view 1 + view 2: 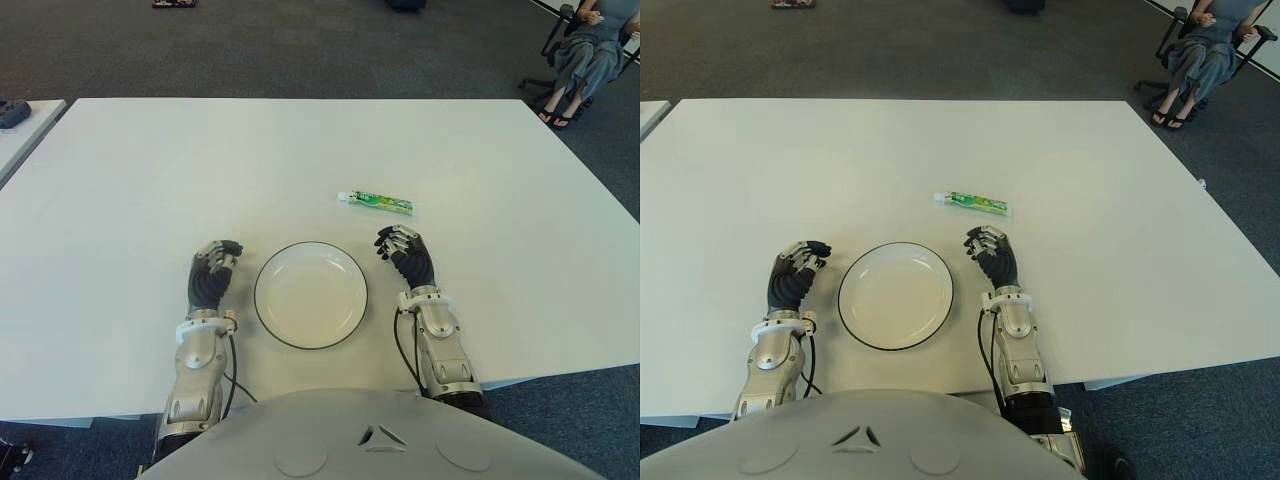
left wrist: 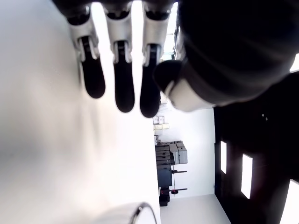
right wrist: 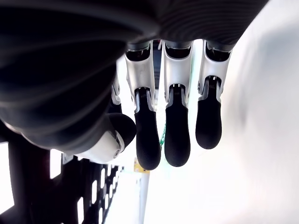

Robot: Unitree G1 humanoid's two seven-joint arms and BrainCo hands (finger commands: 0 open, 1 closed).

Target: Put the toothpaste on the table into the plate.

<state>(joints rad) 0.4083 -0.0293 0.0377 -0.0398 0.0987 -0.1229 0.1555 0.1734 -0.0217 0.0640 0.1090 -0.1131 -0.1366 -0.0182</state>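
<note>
One toothpaste tube [image 1: 376,201] lies flat on the white surface [image 1: 140,170], just ahead of the right robot hand [image 1: 402,249], whose fingers hang loose and empty; likely light, soft, slightly slick; best pinched across its middle; plate [image 1: 310,294] sits inward; left robot hand [image 1: 212,270] idles beyond it, empty.

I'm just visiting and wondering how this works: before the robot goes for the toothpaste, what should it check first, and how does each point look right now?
1. Toothpaste lies flat on the table, in plain sight, nothing on top of it: ok.
2. Right hand is just short of the toothpaste, fingers relaxed and holding nothing: ok.
3. Plate sits between the two hands and holds nothing: ok.
4. Left hand shows on the plate's left, holding nothing, away from the route: ok.
5. Bare table between right hand and toothpaste: ok.
6. Seated person is off beyond the table's far right corner: ok.
</note>
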